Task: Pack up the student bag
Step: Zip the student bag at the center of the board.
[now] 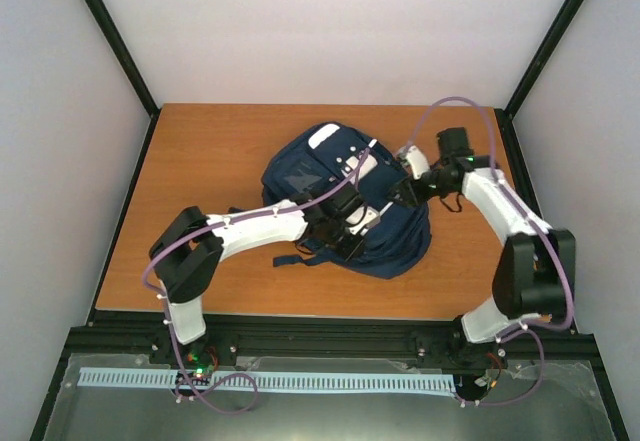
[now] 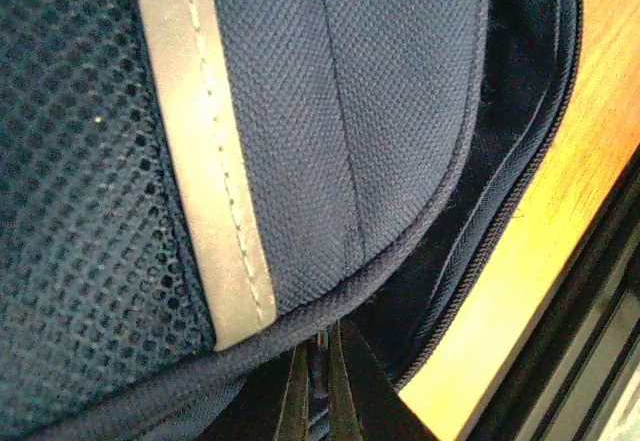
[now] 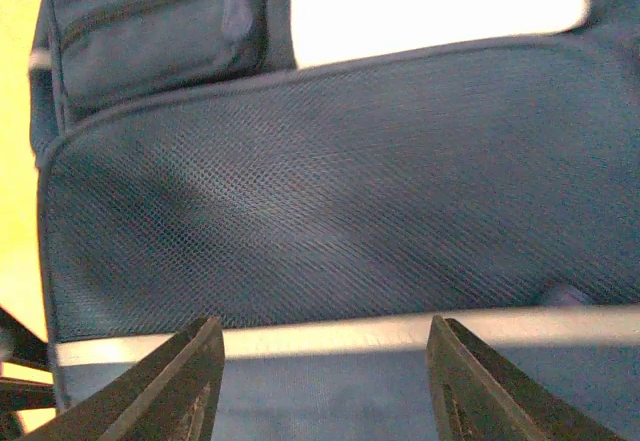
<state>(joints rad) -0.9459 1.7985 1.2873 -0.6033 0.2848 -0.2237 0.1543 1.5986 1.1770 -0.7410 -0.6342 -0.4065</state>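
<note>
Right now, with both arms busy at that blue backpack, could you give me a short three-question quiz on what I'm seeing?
1. True or false: the right gripper is open.
2. Which gripper is pinched shut at the edge of the navy backpack? A. left gripper B. right gripper C. neither
3. Fill in: the backpack lies on a ___ table.

Key: 1 true; 2 A; 3 wooden.

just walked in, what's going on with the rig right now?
Two arms are over a navy backpack lying on the table. The left tool is shut, apparently pinching the bag's edge beside a zipper. The right tool is open above its mesh panel, holding nothing.
</note>
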